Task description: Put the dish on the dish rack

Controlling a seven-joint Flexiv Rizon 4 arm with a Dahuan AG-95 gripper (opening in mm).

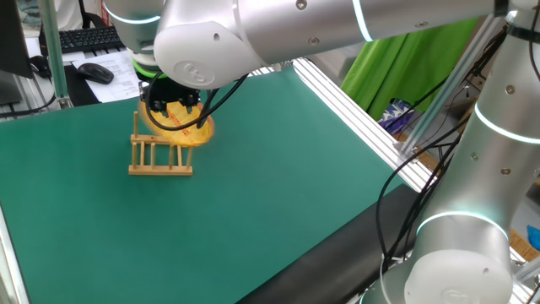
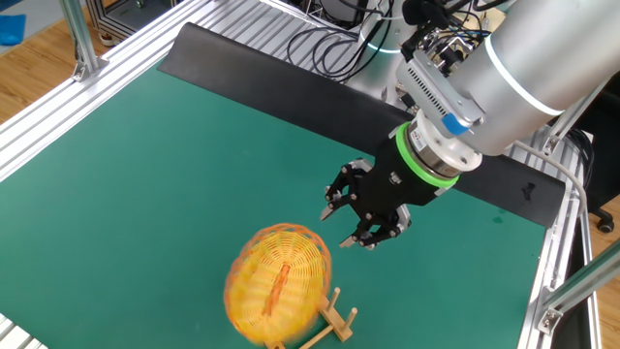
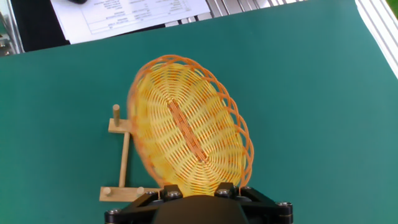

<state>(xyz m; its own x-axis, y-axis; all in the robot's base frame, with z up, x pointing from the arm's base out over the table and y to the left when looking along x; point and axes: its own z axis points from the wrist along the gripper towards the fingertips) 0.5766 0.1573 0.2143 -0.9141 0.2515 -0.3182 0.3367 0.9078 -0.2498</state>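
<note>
woven yellow-orange dish [image 3: 186, 134] standing on edge in the dish rack [image 3: 121, 158], tilted, open face toward the hand camera. left rim blurred in the hand view, whole outline soft in the other fixed view [image 2: 276, 281]. near rim cut off behind the black gripper body at the bottom of the hand view. most of the rack hidden behind the dish there: only two base rails, one cross rail and a few pegs showing to the left. in the other fixed view just a corner of the rack [image 2: 334, 318] peeking out low on the right of the dish. in one fixed view the pegs of the rack [image 1: 160, 156] plain on the near side, dish [image 1: 190, 127] half covered by the arm's wrist.

gripper [image 2: 360, 215] just beside the dish's upper right rim in the other fixed view, fingers [image 2: 339, 199] parted, a strip of green mat [image 2: 145, 165] visible between fingertips and rim, nothing between them. fingertips themselves out of sight in the hand view; contact with the rim cannot be told from there.
</note>
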